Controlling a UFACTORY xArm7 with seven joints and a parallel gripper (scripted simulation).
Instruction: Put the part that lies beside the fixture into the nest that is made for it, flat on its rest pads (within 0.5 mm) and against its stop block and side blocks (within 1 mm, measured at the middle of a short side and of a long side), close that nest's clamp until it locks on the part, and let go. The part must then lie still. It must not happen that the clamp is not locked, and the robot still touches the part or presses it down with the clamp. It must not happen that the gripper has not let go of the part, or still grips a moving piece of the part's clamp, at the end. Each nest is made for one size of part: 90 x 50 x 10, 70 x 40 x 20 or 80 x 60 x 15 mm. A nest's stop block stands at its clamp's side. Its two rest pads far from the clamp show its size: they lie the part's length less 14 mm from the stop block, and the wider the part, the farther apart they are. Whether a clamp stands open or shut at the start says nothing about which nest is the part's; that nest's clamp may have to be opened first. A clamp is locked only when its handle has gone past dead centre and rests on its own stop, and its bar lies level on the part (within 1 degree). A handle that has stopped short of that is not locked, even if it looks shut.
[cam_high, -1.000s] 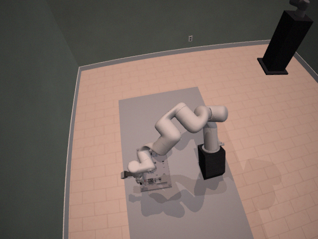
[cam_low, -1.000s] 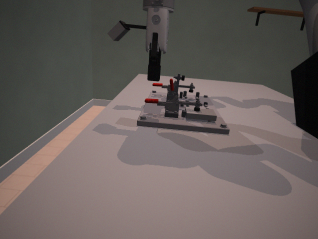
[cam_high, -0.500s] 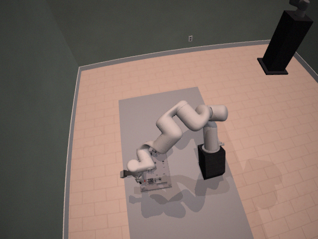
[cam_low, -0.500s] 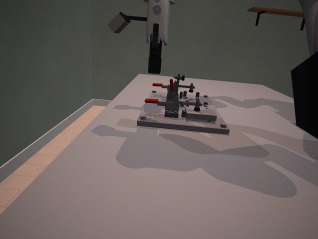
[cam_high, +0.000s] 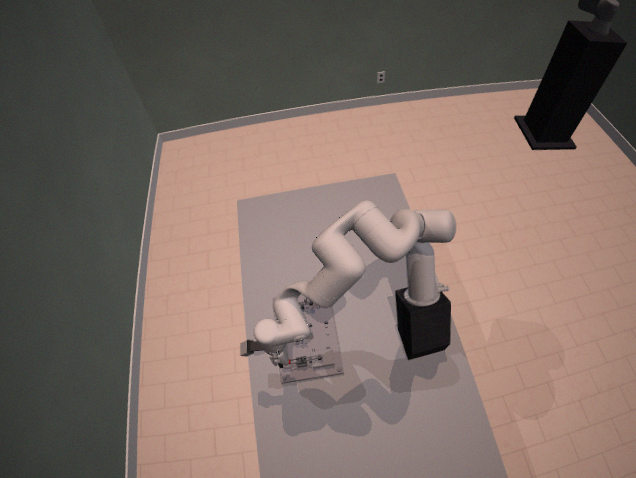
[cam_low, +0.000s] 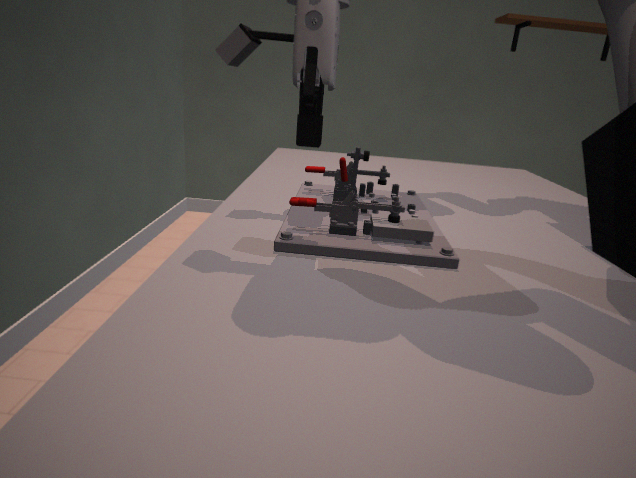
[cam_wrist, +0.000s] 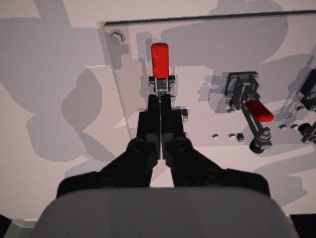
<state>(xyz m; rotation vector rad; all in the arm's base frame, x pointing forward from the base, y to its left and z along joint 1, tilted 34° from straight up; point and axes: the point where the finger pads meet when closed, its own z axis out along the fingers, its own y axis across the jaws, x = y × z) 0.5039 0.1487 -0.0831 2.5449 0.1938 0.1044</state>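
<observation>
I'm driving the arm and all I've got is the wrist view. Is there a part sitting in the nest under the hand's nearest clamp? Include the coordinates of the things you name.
Observer: Yes. The exterior view shows a gray part (cam_low: 402, 231) in the nearest nest, with that clamp's black tip (cam_low: 393, 217) over it.
Operator: And is the hand touching that clamp's red handle?
Observer: No. From outside, the hand (cam_low: 309, 145) (cam_wrist: 160, 108) hangs well above the red handle (cam_low: 303, 201) (cam_wrist: 160, 60), with a gap between.
Operator: How does the handle lie?
Observer: About level, pointing away from the part. I can't tell whether it rests on its stop.

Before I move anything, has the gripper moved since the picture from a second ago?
Yes, upward: in the exterior view the gripper now hangs higher above the fixture's base plate.
</observation>
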